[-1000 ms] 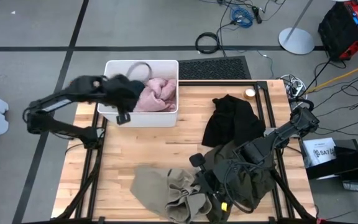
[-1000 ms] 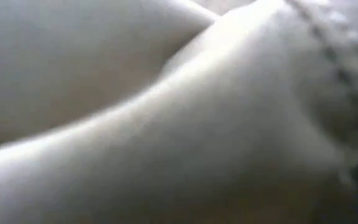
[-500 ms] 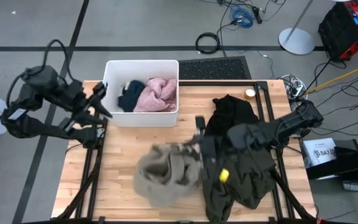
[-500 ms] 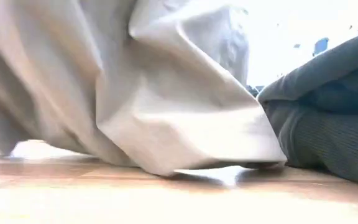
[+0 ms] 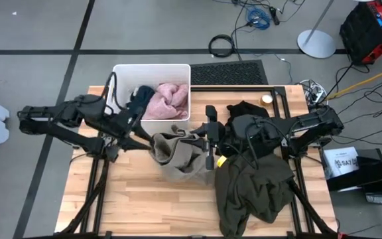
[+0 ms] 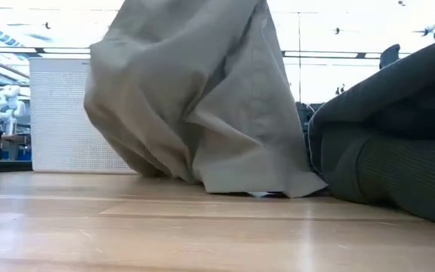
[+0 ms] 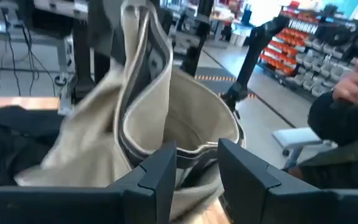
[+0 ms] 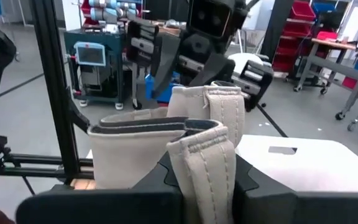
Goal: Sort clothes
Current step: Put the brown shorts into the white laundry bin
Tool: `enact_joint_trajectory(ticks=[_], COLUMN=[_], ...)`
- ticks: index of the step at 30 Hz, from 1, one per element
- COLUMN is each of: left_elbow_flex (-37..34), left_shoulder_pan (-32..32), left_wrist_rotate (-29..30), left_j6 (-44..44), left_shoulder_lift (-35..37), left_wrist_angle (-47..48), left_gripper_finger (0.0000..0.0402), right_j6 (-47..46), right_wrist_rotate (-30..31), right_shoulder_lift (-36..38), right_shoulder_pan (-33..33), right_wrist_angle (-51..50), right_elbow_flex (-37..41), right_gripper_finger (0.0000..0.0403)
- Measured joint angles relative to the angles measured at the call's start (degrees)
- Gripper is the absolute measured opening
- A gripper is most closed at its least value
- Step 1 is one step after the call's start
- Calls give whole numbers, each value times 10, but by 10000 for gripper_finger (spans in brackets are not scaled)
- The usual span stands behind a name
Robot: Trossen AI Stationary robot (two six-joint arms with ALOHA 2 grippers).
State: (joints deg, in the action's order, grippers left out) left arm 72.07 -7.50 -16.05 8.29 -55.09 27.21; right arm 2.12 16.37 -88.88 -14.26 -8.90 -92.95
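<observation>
Step in hand, as I judge it: carry the tan khaki garment [image 5: 181, 154] to the white bin [image 5: 119, 73]. The right gripper [image 5: 207, 141] is clamped on the garment's thick waistband, which the right wrist view shows pinched flat between its fingers [image 8: 166, 180]; most of the cloth hangs below the grip, and in the low view the hem drags on the table [image 6: 202, 234] just in front of the bin wall. The left gripper [image 5: 140, 138] sits just beside the bin's near wall with its jaws standing narrowly apart, the garment's rim lying between them but, as far as I can tell, not pinched. To do this well: close the left jaws on that rim so both ends are supported, then raise the bundle until the trailing hem is above the bin's near rim before crossing over it; otherwise the hem will likely catch on the wall or shove the bin. The pale pink garment [image 5: 166, 99] and the navy blue garment [image 5: 138, 101] already lie in the bin, filling its half nearer the table; the far half looks open. The dark olive green garment [image 5: 251, 189] lies well away from the bin, touching the khaki's edge; watch for snagging. The black garment [image 5: 244, 109] lies apart from the bin, under the right arm. Bare tabletop in front of the bin gives room.
</observation>
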Motion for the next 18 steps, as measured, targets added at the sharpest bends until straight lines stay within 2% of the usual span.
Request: enact_joint_trajectory(ticks=[5,12,18], left_elbow_flex=[0,0,0], left_shoulder_pan=[-7,-41,-54], left_wrist_rotate=[-1,-3,40], left_j6=[-10,-75,-84], left_shoulder_lift=[-19,-10,-11], left_wrist_angle=[1,0,7], left_gripper_finger=[128,128,128], right_j6=[0,-34,-33], right_wrist_rotate=[1,46,43], right_shoulder_lift=[0,0,0], right_shoulder_pan=[0,4,4], right_wrist_angle=[-7,-2,4], right_elbow_flex=[0,0,0], right_gripper_finger=[34,34,34])
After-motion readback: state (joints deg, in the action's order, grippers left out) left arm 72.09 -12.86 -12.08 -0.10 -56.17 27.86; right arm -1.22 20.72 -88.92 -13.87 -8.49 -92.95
